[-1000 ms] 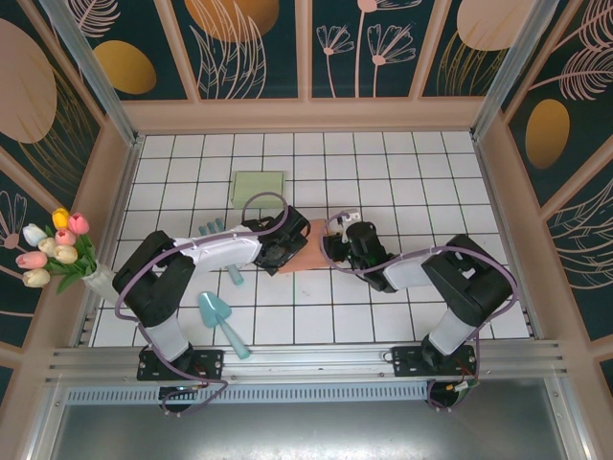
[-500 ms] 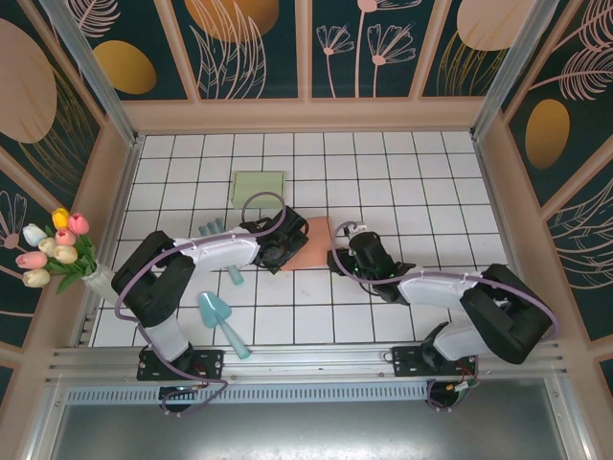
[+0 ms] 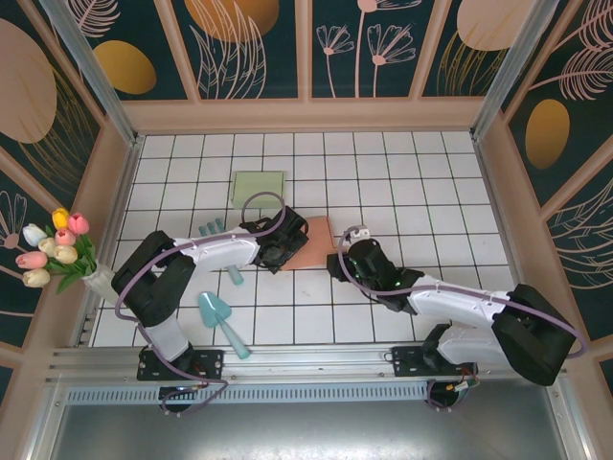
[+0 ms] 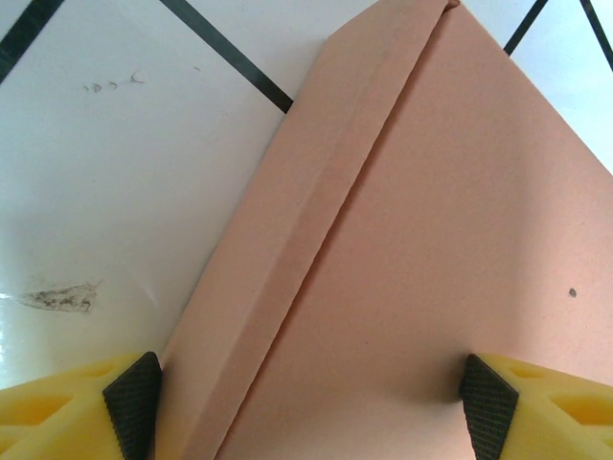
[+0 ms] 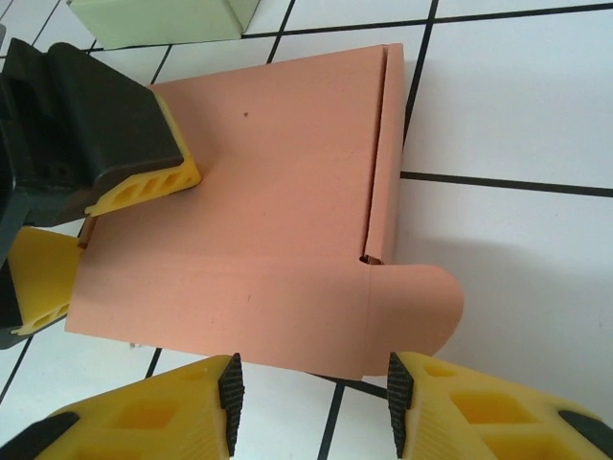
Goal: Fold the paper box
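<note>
The flat salmon paper box lies on the white tiled table. In the right wrist view the box has a folded strip along its right side and a rounded tab sticking out at the near right corner. My left gripper is open and straddles the box's left edge, one yellow finger resting on top. In the left wrist view, the left gripper has box between its wide-apart pads. My right gripper is open just short of the box's near edge, touching nothing.
A pale green box sits behind the salmon one. Small teal pieces and a teal scoop lie to the left. A vase of tulips stands at the left wall. Wooden walls ring the table.
My right gripper has drawn back from the box toward the near side, and its elbow has swung out to the right. The left gripper and box have stayed put.
</note>
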Controlling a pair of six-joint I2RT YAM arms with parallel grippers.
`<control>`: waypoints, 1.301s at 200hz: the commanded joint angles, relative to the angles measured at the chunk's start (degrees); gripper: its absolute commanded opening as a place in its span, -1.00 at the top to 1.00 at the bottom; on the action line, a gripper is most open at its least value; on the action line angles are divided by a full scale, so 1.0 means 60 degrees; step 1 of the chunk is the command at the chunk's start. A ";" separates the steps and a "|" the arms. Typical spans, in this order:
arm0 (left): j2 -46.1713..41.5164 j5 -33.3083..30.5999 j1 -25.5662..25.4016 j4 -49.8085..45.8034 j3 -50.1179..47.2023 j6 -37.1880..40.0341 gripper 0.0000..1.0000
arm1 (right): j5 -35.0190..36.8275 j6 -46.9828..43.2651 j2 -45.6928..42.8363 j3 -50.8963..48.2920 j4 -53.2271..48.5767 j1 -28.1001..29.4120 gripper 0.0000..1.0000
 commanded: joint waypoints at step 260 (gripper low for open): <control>0.0649 0.0081 0.0225 -0.0932 -0.0468 0.0199 -0.62 | -0.0600 -0.0802 0.2289 0.1145 0.0644 -0.1281 -0.19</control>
